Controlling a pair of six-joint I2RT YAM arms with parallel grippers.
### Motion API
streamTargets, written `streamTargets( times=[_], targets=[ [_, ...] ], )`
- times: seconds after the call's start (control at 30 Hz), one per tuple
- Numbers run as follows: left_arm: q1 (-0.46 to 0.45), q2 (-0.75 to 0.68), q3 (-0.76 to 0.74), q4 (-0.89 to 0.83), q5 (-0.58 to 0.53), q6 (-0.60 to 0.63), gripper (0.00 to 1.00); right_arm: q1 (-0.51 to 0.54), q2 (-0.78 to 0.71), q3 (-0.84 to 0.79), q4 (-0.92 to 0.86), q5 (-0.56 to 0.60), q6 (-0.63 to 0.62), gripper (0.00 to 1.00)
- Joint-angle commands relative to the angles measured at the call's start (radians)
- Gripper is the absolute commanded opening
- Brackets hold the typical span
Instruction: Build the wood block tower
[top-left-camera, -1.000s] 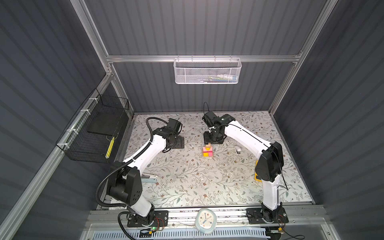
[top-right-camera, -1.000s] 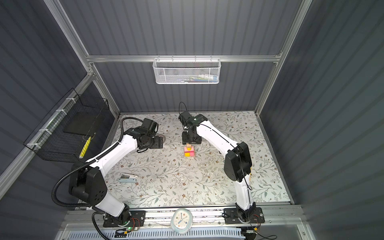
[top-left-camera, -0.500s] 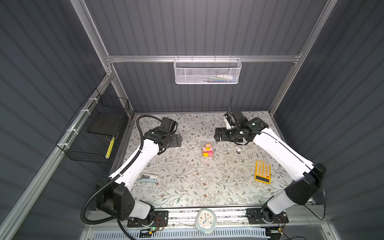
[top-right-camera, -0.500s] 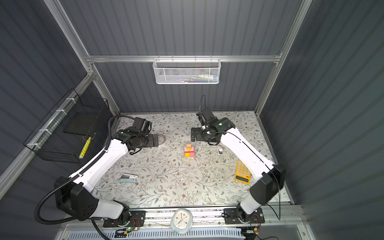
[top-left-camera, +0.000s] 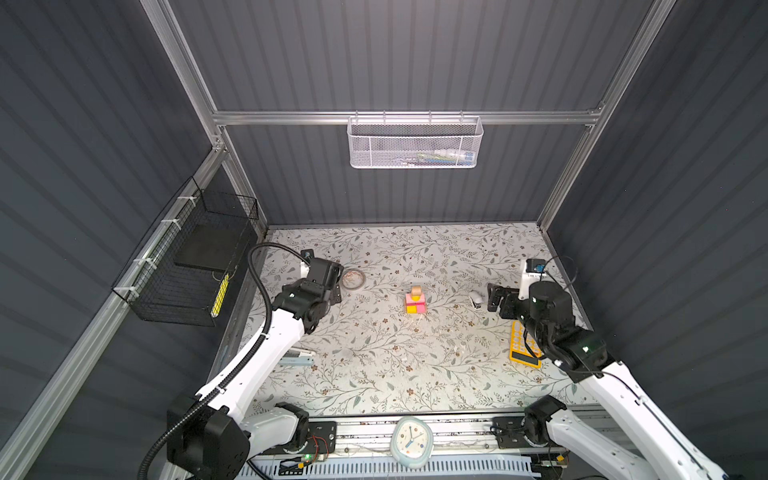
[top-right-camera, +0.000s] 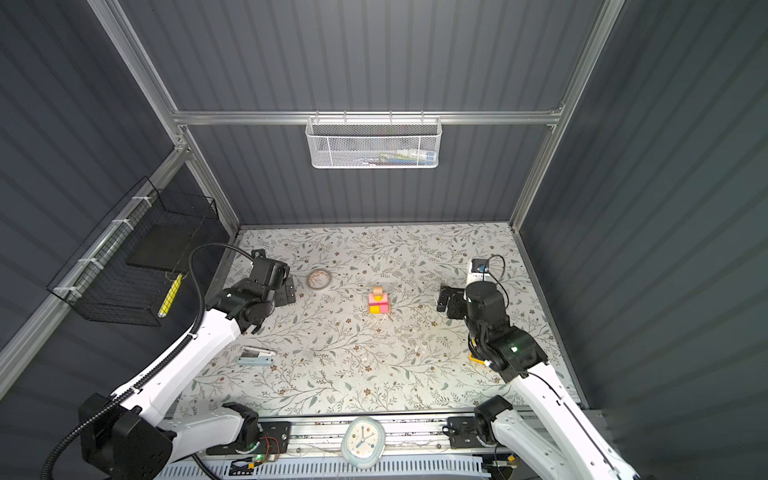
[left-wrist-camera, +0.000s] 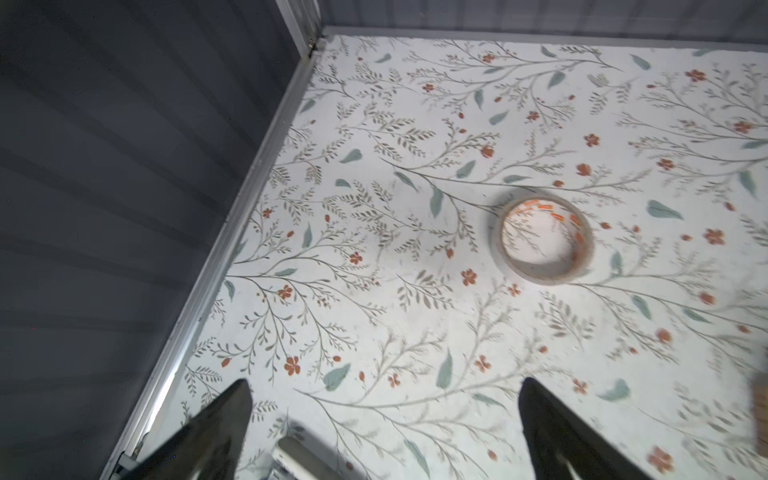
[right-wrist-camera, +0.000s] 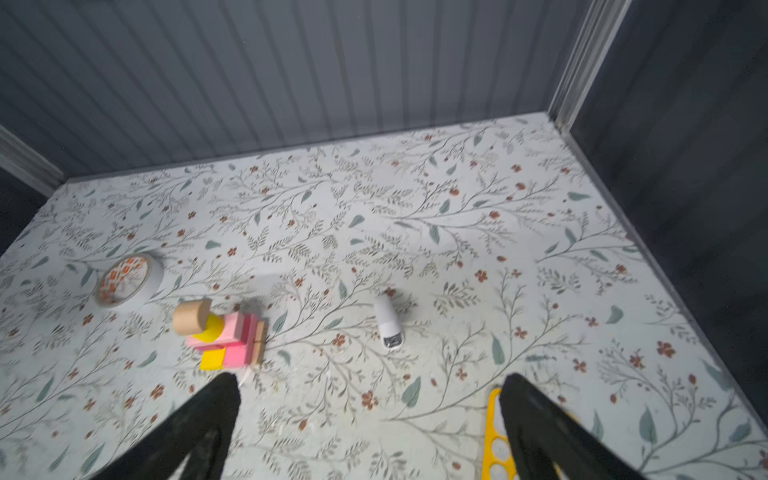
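The tower (top-left-camera: 414, 300), smooth painted wood with square yellow and pink pieces below and a yellow disc and plain tan cylinder on top, stands on the floral-print table (top-left-camera: 374, 365) near the ring-shaped tape roll (top-left-camera: 353, 278), to its right in both top views. The left gripper (left-wrist-camera: 385, 386), beside the roll, and the right gripper (right-wrist-camera: 371, 380), beyond the tower from it, both gape empty.

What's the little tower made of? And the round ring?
The tower looks wooden: its top cylinder is bare, matte tan, and the pink and yellow blocks below seem painted in flat colour. The ring is probably a tape roll: pale layers wound round a core with orange print inside, likely cardboard.
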Motion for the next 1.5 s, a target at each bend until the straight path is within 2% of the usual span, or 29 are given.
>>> streamTargets(
  times=[0.0, 0.2, 0.37, 0.43, 0.53, 0.67, 0.8, 1.03, 1.13, 1.27, 1.37, 1.43, 1.47],
  targets=[
    [0.011, -0.059, -0.128, 0.224, -0.177, 0.044, 1.00, -0.056, -0.055, -0.109, 0.226, 0.057, -0.094, 0.99],
    [0.037, -0.097, -0.385, 0.618, -0.230, 0.235, 1.00, -0.157, -0.077, -0.248, 0.347, 0.000, -0.171, 0.99],
    [0.093, -0.043, -0.559, 0.986, -0.114, 0.281, 1.00, -0.260, -0.046, -0.390, 0.603, -0.129, -0.218, 0.99],
    [0.113, 0.026, -0.614, 1.167, -0.093, 0.313, 1.00, -0.323, -0.013, -0.421, 0.682, -0.212, -0.195, 0.99],
    [0.144, 0.151, -0.621, 1.311, -0.072, 0.343, 1.00, -0.389, 0.070, -0.420, 0.726, -0.308, -0.178, 0.99],
    [0.167, 0.291, -0.610, 1.460, 0.015, 0.371, 1.00, -0.419, 0.185, -0.437, 0.855, -0.321, -0.193, 0.99],
    [0.179, 0.380, -0.564, 1.486, 0.004, 0.412, 1.00, -0.439, 0.295, -0.447, 0.964, -0.384, -0.205, 0.99],
    [0.240, 0.493, -0.584, 1.636, 0.156, 0.418, 1.00, -0.456, 0.445, -0.485, 1.174, -0.367, -0.239, 0.99],
    [0.250, 0.535, -0.606, 1.724, 0.175, 0.419, 1.00, -0.463, 0.491, -0.497, 1.231, -0.390, -0.257, 0.99],
    [0.257, 0.530, -0.582, 1.662, 0.188, 0.411, 1.00, -0.471, 0.521, -0.492, 1.270, -0.403, -0.277, 0.99],
    [0.264, 0.525, -0.552, 1.588, 0.185, 0.396, 1.00, -0.472, 0.621, -0.537, 1.453, -0.410, -0.292, 0.99],
    [0.267, 0.529, -0.553, 1.605, 0.187, 0.397, 1.00, -0.474, 0.734, -0.553, 1.619, -0.399, -0.288, 0.99],
    [0.268, 0.529, -0.551, 1.600, 0.186, 0.396, 1.00, -0.476, 0.734, -0.555, 1.603, -0.393, -0.281, 0.99]
  ],
)
